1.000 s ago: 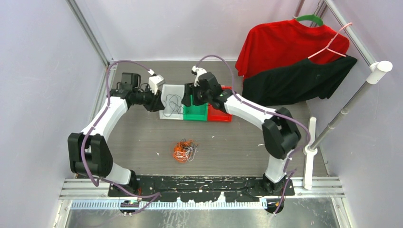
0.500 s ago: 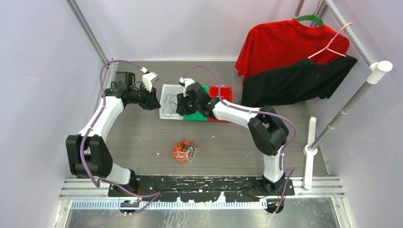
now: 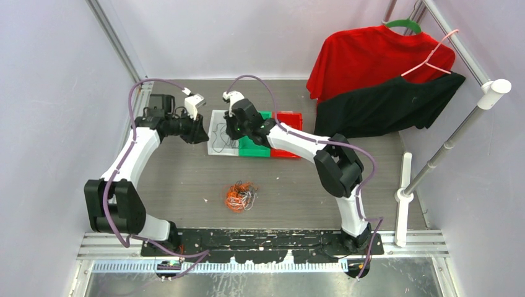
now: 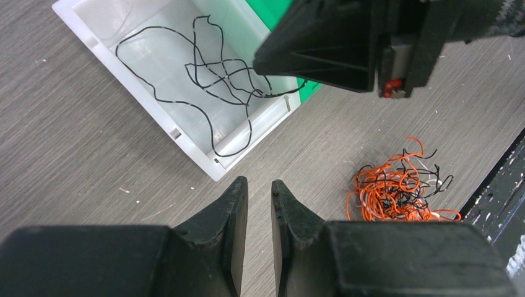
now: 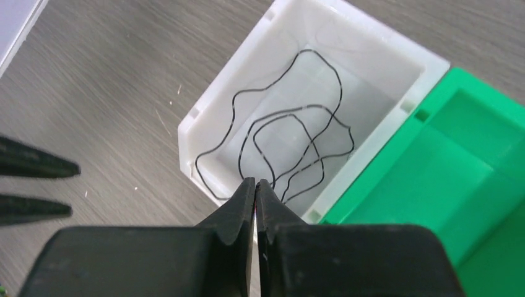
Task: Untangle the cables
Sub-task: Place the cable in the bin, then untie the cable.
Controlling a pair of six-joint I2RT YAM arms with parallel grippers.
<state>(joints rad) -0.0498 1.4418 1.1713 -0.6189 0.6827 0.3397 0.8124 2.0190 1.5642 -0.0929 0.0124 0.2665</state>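
Orange tangle point(image 4: 396, 189) shows from left wrist, not right.

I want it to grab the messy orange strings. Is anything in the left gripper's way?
Nothing visible: only bare grey table lies between the left gripper and the tangled orange, black and white cable pile.

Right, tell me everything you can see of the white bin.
The white bin is a small open-topped rectangular box that looks like smooth plastic, with small notches in its rim near the corners. It sits flat and upright on the grey wood-grain table, one long side against the green bin. A thin black cord lies in loose loops on its floor. The right gripper hangs over its near edge with jaws shut. Whether it touches the bin cannot be told.
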